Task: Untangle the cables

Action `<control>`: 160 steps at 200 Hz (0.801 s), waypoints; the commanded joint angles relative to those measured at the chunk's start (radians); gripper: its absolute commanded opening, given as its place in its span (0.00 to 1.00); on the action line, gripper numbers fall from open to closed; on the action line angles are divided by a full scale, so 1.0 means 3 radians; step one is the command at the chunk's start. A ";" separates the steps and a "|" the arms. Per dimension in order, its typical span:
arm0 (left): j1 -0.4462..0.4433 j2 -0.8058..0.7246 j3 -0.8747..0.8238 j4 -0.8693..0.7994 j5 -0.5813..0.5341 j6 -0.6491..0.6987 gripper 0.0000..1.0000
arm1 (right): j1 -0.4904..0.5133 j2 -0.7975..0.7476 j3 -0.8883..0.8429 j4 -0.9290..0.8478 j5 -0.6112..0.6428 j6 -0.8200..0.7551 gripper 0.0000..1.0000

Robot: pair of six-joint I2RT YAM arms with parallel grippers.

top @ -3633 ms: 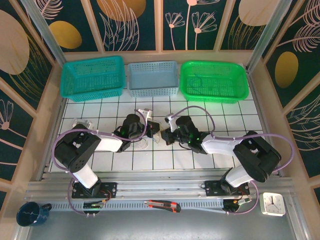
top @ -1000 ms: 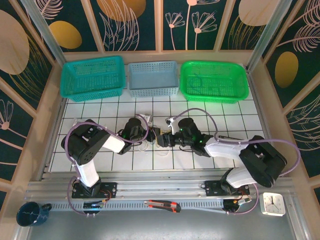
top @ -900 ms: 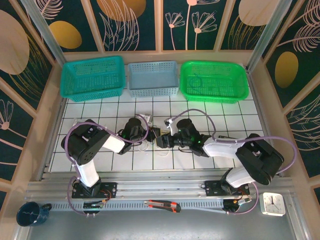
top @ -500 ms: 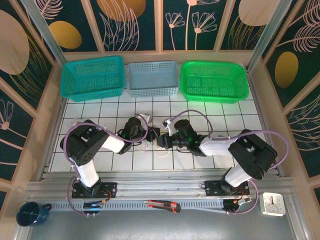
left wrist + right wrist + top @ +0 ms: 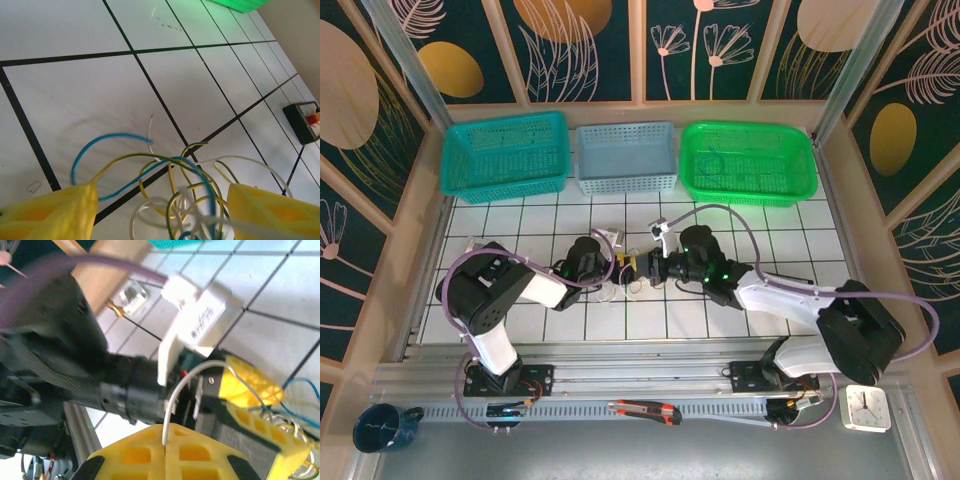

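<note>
Cables (image 5: 186,197) — thin blue, yellow-green and white loops — lie heaped on the tiled table (image 5: 75,30) mid-field, between the two arms. Your left gripper (image 5: 161,202) stands spread, a finger on either side of the heap, clamping nothing. Your right gripper (image 5: 166,440) is pressed together on one white strand (image 5: 171,400), which arches up out of the pads. Expect the wires to be near weightless, springy and slick — a pulled loop will likely slip or drag its neighbours. Take hold at a free end or outer loop, not the knotted middle.
</note>
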 commanded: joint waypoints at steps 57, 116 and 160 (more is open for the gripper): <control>-0.0007 0.0036 -0.0080 0.0242 0.0104 0.0053 0.69 | -0.0187 -0.0424 0.0251 -0.0219 -0.0303 -0.0028 0.00; -0.0007 0.0098 -0.0048 0.0255 0.0186 0.0078 0.64 | -0.0192 -0.0521 0.0326 -0.0150 -0.0382 0.0068 0.00; -0.0006 0.0148 -0.0047 0.0279 0.0209 0.0073 0.50 | -0.0202 -0.0620 0.0426 -0.0160 -0.0386 0.0099 0.00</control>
